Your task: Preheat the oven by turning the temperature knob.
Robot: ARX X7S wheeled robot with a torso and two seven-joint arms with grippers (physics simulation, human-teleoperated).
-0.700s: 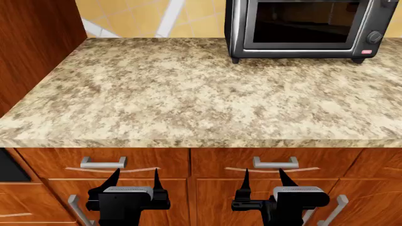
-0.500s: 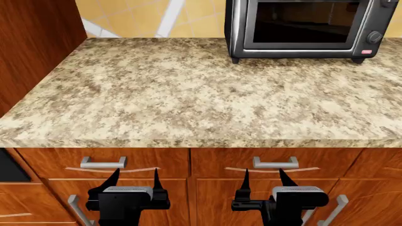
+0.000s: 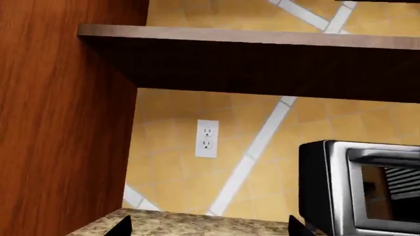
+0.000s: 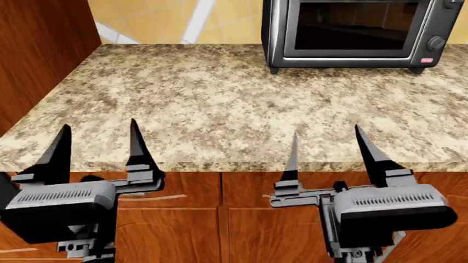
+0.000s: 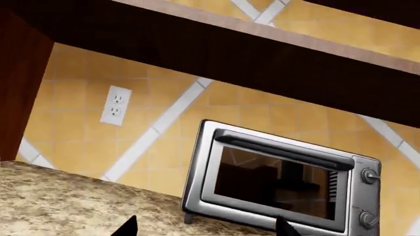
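At counter edge | left gripper [image 4: 98, 150] and right gripper [image 4: 327, 156] hovering spread, empty | built-in oven and temperature knob showing nowhere — only toaster oven [image 4: 358, 33] sitting ahead-right

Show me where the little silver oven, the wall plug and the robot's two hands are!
toaster oven [image 5: 276, 184]: right wrist view, on its glass door.
wall outlet [image 3: 206, 138]: left wrist view, middle of the white plate.
left gripper [image 4: 98, 145]: head view, between its fingers.
right gripper [image 4: 327, 148]: head view, between its fingers.

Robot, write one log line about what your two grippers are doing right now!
left gripper: open, empty | right gripper: open, empty | both at countertop edge | toaster oven untouched | temperature knob: not in view
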